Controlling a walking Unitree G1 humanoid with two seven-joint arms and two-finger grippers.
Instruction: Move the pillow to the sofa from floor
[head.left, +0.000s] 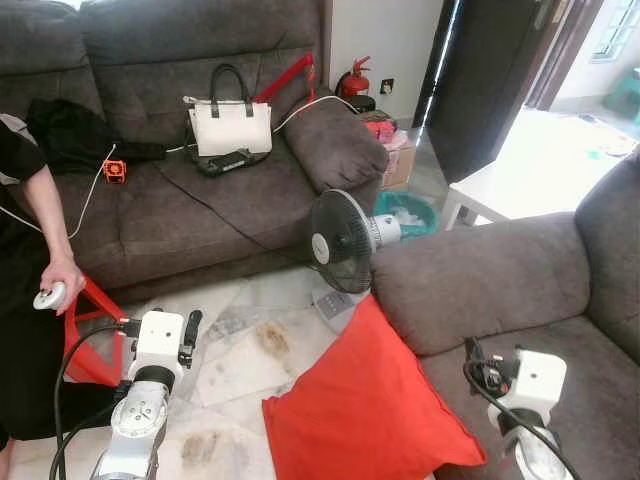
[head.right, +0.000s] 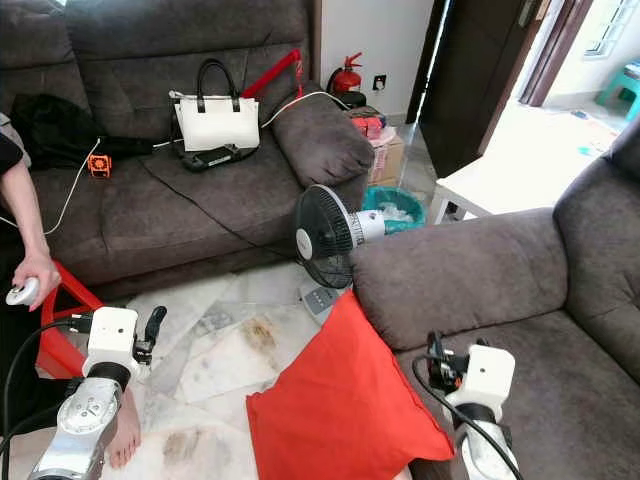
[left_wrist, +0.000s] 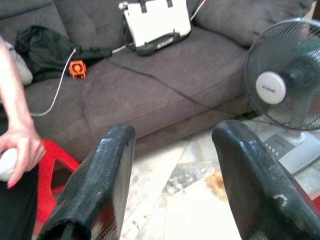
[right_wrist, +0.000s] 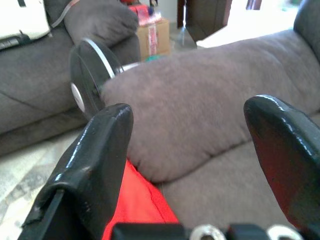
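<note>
I am holding both arms low with the task not yet begun: the left gripper (left_wrist: 170, 175) is hovering over the floor (head.left: 240, 370) with jaws spread and gripping nothing, and the right gripper (right_wrist: 192, 165) is waiting beside the near sofa (head.left: 480, 285), jaws likewise spread. The red pillow (head.left: 365, 405) is lying on the floor, leaning against that sofa's arm, ungrasped. Lifting and placing are still ahead. Beyond, a fan (head.left: 340, 240) is standing, and a white handbag (head.left: 230, 125) is sitting on the far sofa (head.left: 230, 200).
</note>
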